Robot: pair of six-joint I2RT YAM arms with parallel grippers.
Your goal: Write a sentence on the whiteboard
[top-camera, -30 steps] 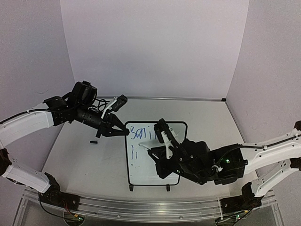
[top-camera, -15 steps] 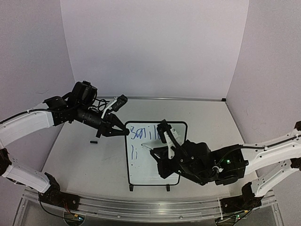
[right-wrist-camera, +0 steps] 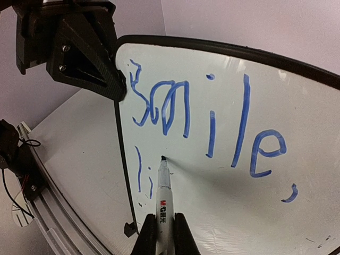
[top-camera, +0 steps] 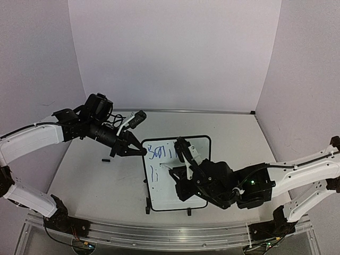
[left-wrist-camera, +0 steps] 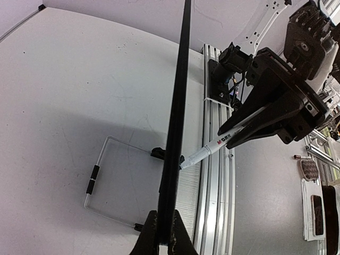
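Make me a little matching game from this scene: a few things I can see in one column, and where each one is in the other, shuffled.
Things:
1. white rectangular whiteboard with black frame
2. white marker pen with black tip
3. blue handwritten word "Smile,"
4. small black object

Places:
A. lying on the grey table, left of the board
B. gripped by the right fingers
C. edge clamped in the left fingers
D. across the board's top

Pairs: 1-C, 2-B, 3-D, 4-A.
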